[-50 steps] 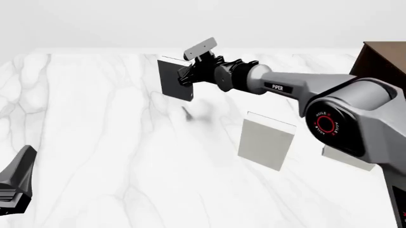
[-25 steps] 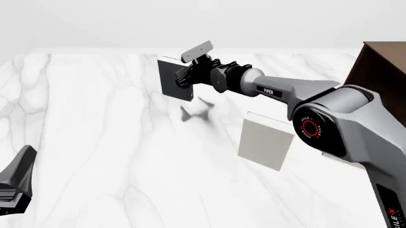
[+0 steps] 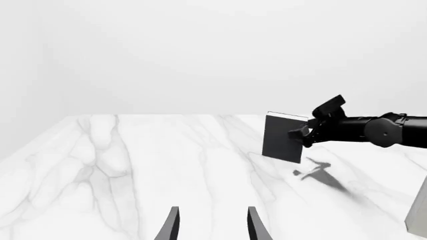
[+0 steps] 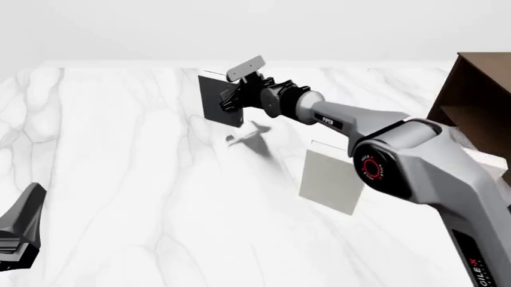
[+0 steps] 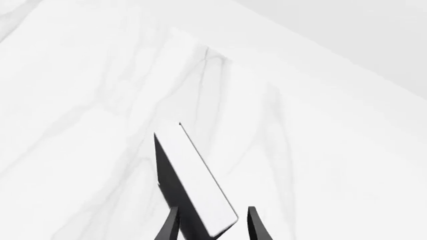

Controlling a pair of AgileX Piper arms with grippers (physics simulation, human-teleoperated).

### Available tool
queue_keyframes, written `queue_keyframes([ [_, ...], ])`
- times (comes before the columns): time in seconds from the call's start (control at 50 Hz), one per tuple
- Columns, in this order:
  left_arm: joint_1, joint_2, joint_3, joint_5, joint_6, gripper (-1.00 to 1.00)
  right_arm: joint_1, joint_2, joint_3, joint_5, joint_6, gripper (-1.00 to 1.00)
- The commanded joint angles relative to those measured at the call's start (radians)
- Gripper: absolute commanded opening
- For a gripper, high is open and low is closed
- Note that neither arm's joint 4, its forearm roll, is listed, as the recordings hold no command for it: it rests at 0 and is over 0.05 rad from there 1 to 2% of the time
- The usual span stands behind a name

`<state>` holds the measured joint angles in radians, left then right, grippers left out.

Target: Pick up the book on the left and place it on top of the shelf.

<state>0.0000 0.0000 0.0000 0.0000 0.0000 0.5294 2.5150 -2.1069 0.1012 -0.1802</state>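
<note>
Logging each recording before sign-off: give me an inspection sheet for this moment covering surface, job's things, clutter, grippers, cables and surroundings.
Surface: white marble-patterned table, with the arm's shadow by the black book.
Job's things: black book standing on the table, roughly upright; dark brown shelf at the far right, nothing seen on the visible part of its top.
Clutter: pale grey book standing upright near the centre-right.
Grippers: right gripper open at the black book, its fingers either side of it; left gripper open, low at the near left, holding nothing.
Cables: nothing seen.
Surroundings: plain pale backdrop.
</note>
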Motion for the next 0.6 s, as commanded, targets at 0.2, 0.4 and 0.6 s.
queue_keyframes([
  [0.2, 0.000, 0.000, 0.000, 0.000, 0.000, 1.00, -0.010, -0.005, 0.006, -0.014, 0.001, -1.00],
  [0.4, 0.000, 0.000, 0.000, 0.000, 0.000, 1.00, -0.011, -0.040, 0.058, -0.044, 0.006, -1.00],
  [0.6, 0.000, 0.000, 0.000, 0.000, 0.000, 1.00, -0.015, -0.184, 0.185, -0.093, -0.001, -1.00],
])
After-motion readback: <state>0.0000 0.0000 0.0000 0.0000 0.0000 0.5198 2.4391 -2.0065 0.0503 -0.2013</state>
